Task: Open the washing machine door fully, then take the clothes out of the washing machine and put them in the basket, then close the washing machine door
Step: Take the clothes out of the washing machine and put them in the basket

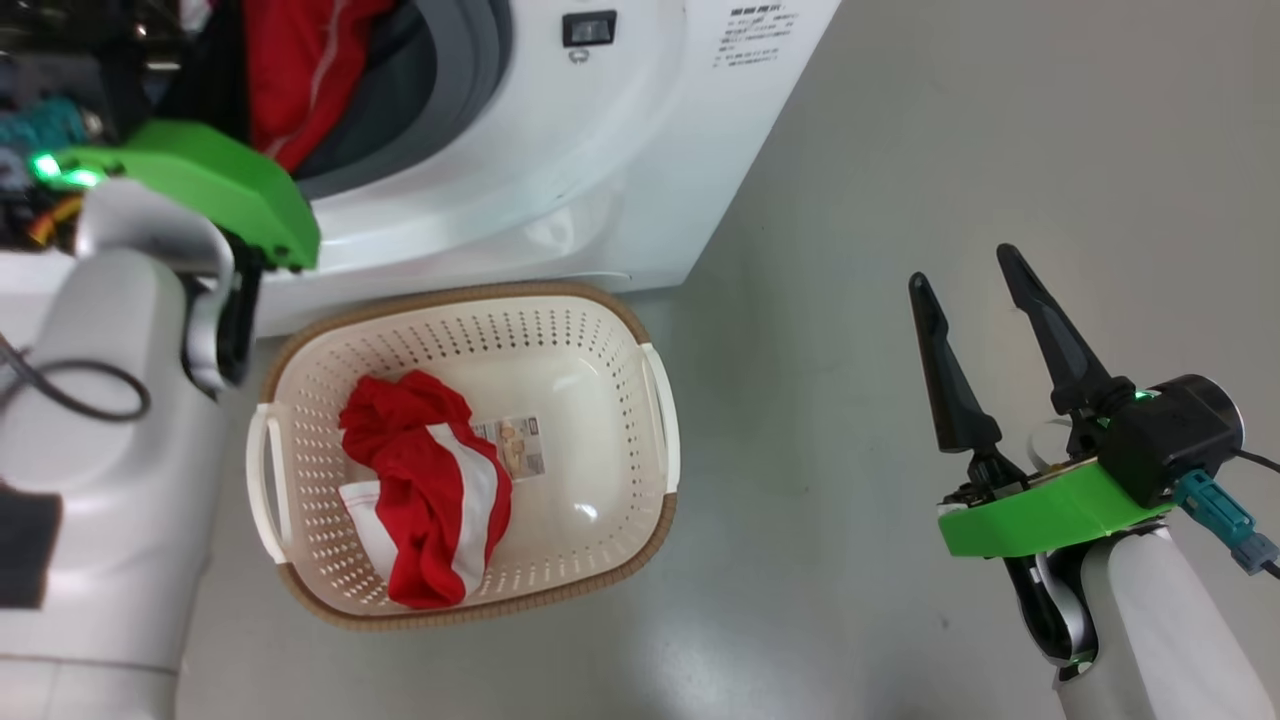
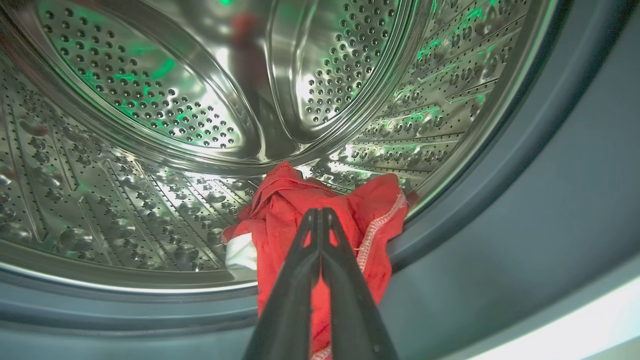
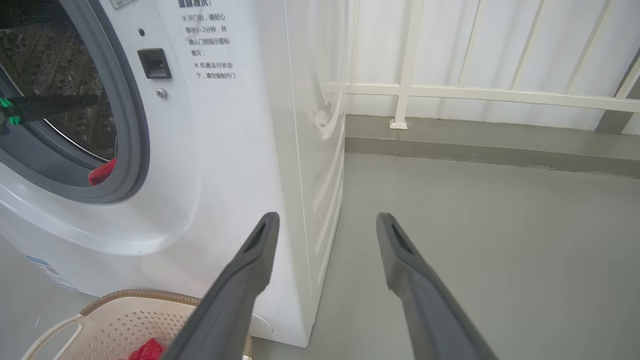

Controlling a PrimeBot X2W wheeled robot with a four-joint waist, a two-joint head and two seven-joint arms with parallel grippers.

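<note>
The washing machine point(image 1: 600, 150) stands with its mouth uncovered; the door is out of view. My left gripper point(image 2: 320, 212) reaches into the steel drum point(image 2: 150, 100), its fingers pressed together on a bunch of red clothes point(image 2: 280, 210) with white trim that drapes over the grey rubber ring point(image 2: 525, 200). The head view shows that red garment point(image 1: 300, 70) at the drum's mouth above my green left wrist point(image 1: 220, 180). A red and white garment point(image 1: 425, 490) lies in the basket point(image 1: 450, 295) on the floor before the machine. My right gripper point(image 1: 962, 268) hovers open and empty to the right.
Grey floor point(image 1: 900, 150) spreads right of the machine and basket. In the right wrist view, the machine's side point(image 3: 310, 175) is just left of my open right gripper point(image 3: 326, 220), with a white railing point(image 3: 475, 92) and wall beyond. The basket's corner point(image 3: 125, 320) sits low left.
</note>
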